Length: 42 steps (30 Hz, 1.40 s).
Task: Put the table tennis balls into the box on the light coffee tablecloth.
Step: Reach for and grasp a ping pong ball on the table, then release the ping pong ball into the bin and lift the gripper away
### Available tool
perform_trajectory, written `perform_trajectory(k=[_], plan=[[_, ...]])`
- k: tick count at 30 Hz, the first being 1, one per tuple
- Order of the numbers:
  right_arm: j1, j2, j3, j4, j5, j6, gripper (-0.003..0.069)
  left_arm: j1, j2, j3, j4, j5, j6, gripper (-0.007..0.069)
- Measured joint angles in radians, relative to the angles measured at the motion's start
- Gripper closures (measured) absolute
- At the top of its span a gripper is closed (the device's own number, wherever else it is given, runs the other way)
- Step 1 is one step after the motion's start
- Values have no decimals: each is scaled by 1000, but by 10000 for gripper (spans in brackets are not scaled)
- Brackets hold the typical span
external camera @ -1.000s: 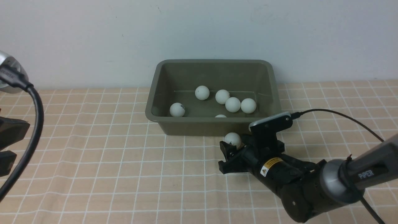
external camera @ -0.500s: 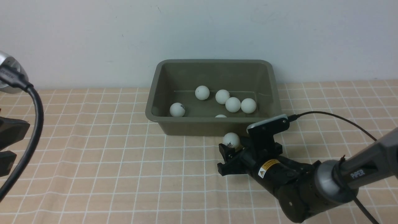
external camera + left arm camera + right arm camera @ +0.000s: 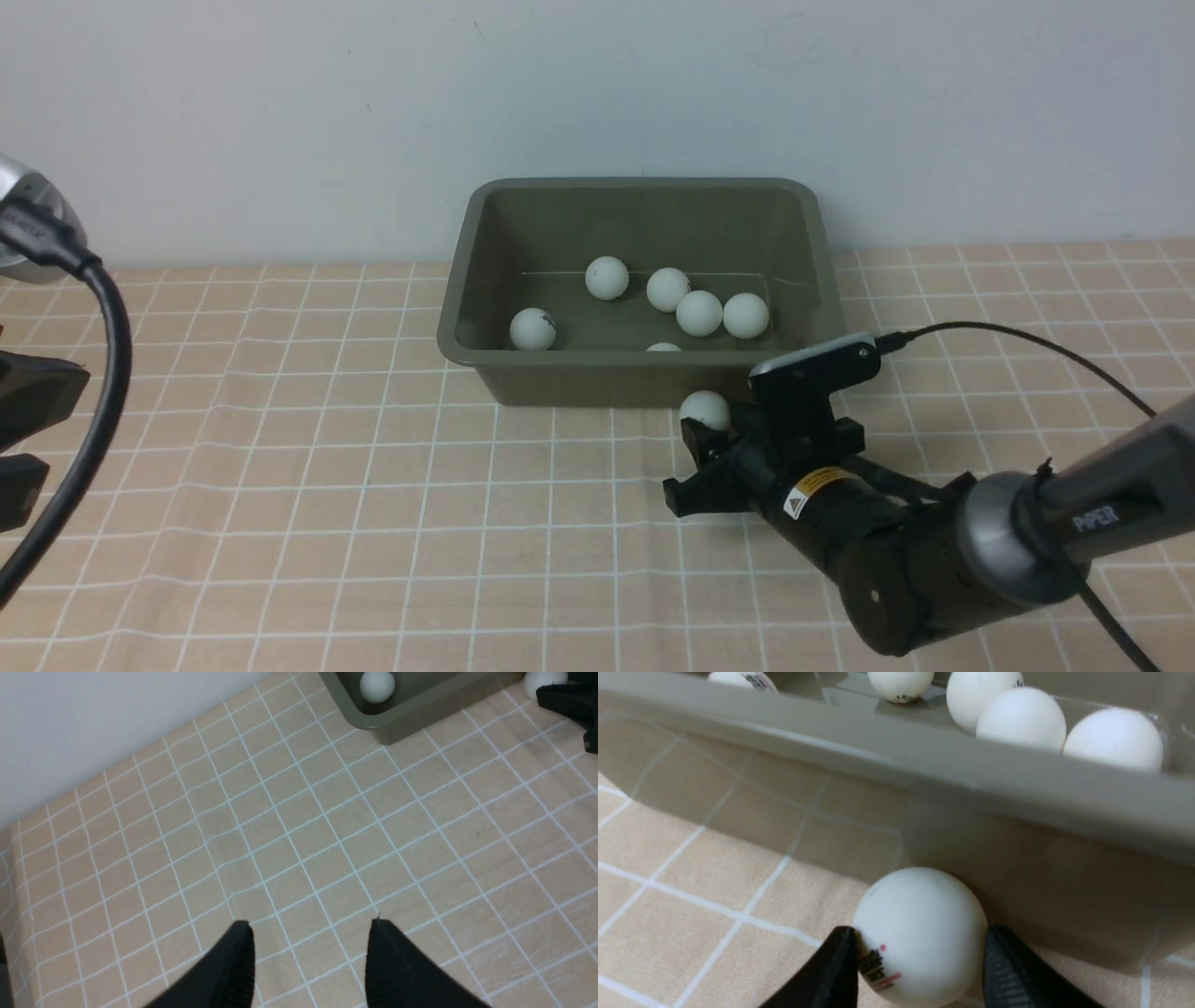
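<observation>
The olive-green box stands on the light coffee tablecloth against the wall and holds several white table tennis balls. One more ball is outside, close to the box's front wall. My right gripper is shut on it. In the right wrist view this ball sits between the two fingertips of the gripper, low over the cloth beside the box wall. My left gripper is open and empty over bare cloth, far left of the box.
The pale wall runs right behind the box. The left arm's black parts and cable fill the front view's left edge. The left wrist view shows the box's near corner and the right gripper's finger.
My right gripper has shifted slightly right and toward the box's front wall, and the ball has moved with it. The left arm and the balls in the box have not moved.
</observation>
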Motion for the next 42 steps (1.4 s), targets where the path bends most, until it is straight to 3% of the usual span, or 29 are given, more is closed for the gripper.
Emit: perform_trajectory(k=[10,18,24,33,42], plan=[[0,-184,35,-18,283,-82,343,0,0,0,0,-26,0,358],[36,-500,187,-77,489,-86,343,0,0,0,0,-29,0,358],[19,-703,93,-95,647,-85,343,0,0,0,0,-29,0,358],[-161,-499,-124,-128,702,-85,343,0,0,0,0,-30,0,358],[-171,-209,-397,-263,781,-85,343,0,0,0,0,-30,0,358]])
